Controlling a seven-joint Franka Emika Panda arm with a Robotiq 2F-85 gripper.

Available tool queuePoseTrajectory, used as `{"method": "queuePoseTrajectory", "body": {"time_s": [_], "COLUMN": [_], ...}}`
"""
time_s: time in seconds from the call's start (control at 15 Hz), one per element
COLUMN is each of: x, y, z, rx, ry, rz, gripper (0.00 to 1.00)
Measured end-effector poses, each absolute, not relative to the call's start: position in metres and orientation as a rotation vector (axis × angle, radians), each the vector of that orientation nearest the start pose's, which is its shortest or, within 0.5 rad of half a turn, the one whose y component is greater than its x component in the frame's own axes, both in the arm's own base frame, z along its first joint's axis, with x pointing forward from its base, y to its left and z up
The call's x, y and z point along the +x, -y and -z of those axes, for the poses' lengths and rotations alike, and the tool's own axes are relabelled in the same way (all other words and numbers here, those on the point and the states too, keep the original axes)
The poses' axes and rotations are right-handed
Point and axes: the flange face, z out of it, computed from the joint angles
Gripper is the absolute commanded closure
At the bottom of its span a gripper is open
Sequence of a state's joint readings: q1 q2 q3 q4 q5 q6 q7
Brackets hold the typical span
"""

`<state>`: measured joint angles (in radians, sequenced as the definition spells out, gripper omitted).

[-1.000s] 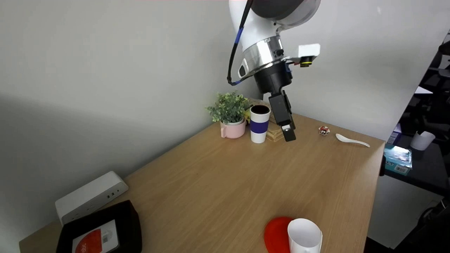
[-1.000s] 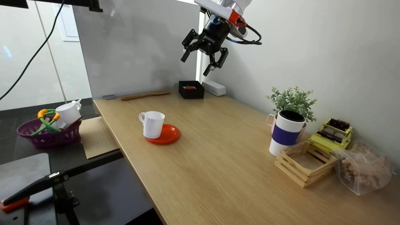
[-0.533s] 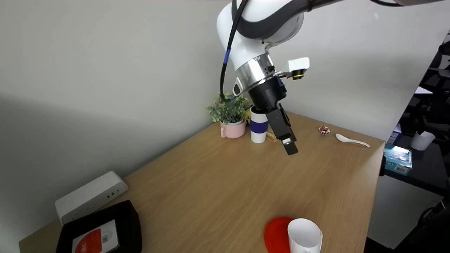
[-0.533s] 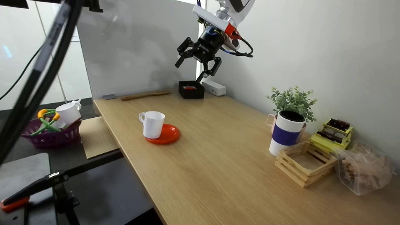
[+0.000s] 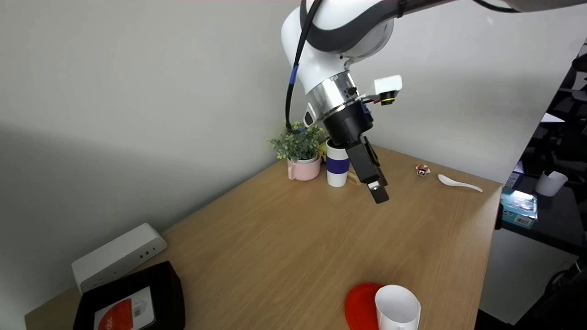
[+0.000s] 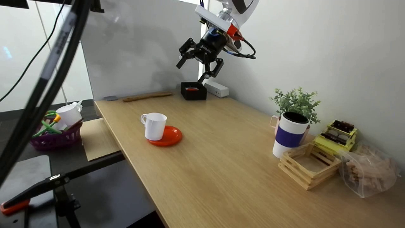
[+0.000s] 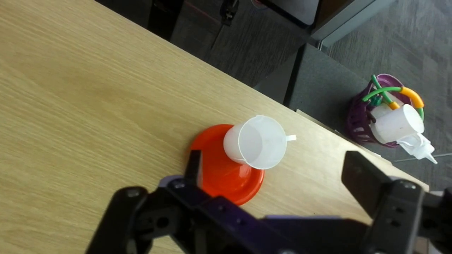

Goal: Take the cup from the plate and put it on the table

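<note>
ROBOTIQ, I read that in pale capitals on the body of my black two-fingered gripper (image 6: 190, 71), in an exterior view. Next, the flat red-and-white rectangular pack (image 5: 124, 308) inside the black square tray (image 5: 173, 295): pale lettering turned sideways, looks like "abc", I can't swear to it, and a dark barcode (image 5: 137, 311) near it. On the shiny teal box (image 5: 517, 207), a small white barcode label (image 5: 523, 221), print too tiny for me.

In an exterior view, a wooden stick (image 6: 147, 96) lies along the far edge of the counter (image 6: 221, 171). A black tray (image 6: 193, 95) and white power strip (image 6: 217, 89) occupy its far-right corner. A potted plant (image 6: 297, 102), banded tumbler (image 6: 289, 135), wooden crate (image 6: 294, 171), yellow container (image 6: 334, 144) and clear bag (image 6: 368, 171) line the right edge.
</note>
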<state>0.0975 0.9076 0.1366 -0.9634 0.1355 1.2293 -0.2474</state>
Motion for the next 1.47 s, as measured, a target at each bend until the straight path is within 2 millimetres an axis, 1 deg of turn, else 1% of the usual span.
{"method": "queuePoseTrajectory", "body": {"time_s": [0.07, 0.2, 0.33, 0.47, 0.6, 0.73, 0.87, 0.93, 1.13, 1.47], "x": [0.684, 0.695, 0.706, 0.713, 0.715, 0.713, 0.707, 0.705, 0.707, 0.707], "y": [-0.148, -0.150, -0.157, -0.167, -0.179, -0.193, -0.202, -0.203, -0.200, -0.203], "z": [-0.294, -0.286, -0.271, -0.250, -0.230, -0.210, -0.197, -0.195, -0.198, -0.196], "rx": [-2.678, -2.747, -2.842, -2.931, -3.011, -3.085, -3.117, -3.121, -3.126, -3.130], "ry": [0.622, 0.598, 0.602, 0.603, 0.593, 0.576, 0.572, 0.571, 0.565, 0.544], "rz": [-0.881, -0.776, -0.634, -0.496, -0.363, -0.226, -0.174, -0.169, -0.160, -0.156], "gripper": [0.00, 0.00, 0.00, 0.00, 0.00, 0.00, 0.00, 0.00, 0.00, 0.00]}}
